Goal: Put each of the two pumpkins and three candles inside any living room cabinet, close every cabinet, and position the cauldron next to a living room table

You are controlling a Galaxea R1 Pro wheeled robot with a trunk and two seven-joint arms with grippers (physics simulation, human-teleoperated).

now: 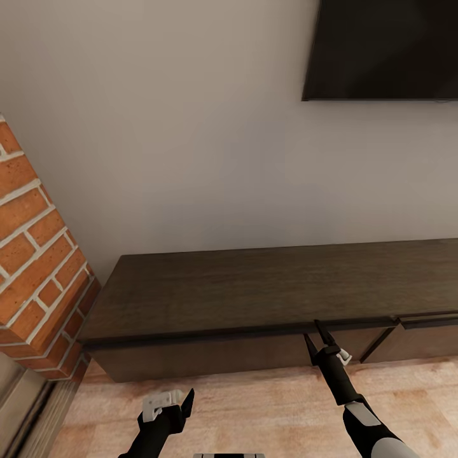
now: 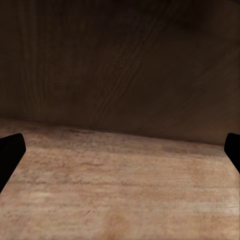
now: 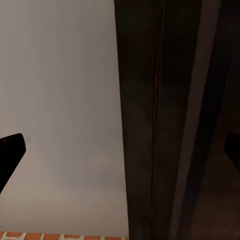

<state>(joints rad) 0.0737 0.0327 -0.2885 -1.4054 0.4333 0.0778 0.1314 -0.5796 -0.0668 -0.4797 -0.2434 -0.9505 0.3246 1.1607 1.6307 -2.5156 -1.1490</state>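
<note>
Long dark-brown cabinet [image 1: 254, 289] on wooden floor [image 1: 267, 407], top bare

The cabinet [image 1: 254, 299] is cut off by the head view's right edge, so its full length cannot be told. The dark screen [image 1: 381, 48] mounted on the wall above the cabinet is cropped at the top and right edges. The brick column [image 1: 38, 254] beside the cabinet's left end is cut by the left edge. The left gripper [image 1: 172, 407], low in front of the cabinet, is seen partly, its arm cropped by the bottom edge. In the left wrist view the fingertips [image 2: 10, 150] are clipped at both sides, the cabinet front [image 2: 120, 60] being blurred. In the right wrist view the fingertips [image 3: 10, 150] are likewise clipped.
</note>
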